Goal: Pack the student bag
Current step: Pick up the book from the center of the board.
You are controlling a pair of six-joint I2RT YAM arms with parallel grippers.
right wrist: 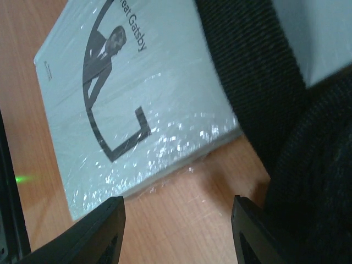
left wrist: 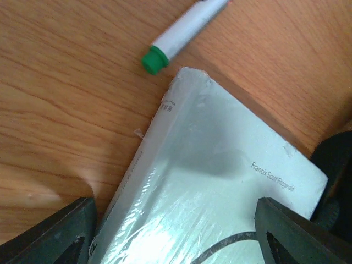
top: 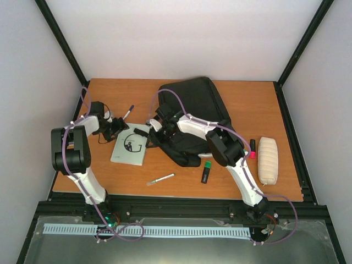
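While your left gripper (left wrist: pixel 176 236) hangs over a corner of the wrapped book (top: pixel 130 146), its jaws stand wide and hold nothing; I judge it is lining up a grasp. Your right gripper (right wrist: pixel 179 231) sits low at the book's opposite edge, jaws partly apart and empty, probably to help lift. The student bag (top: pixel 192 107) lies flat mid-table, its strap against the book. Further right, a green marker (top: pixel 206 172) and a cream pouch (top: pixel 268 159) lie unpacked. The table (top: pixel 110 91) is orange wood laminate, enclosed by plain white walls (top: pixel 181 38).
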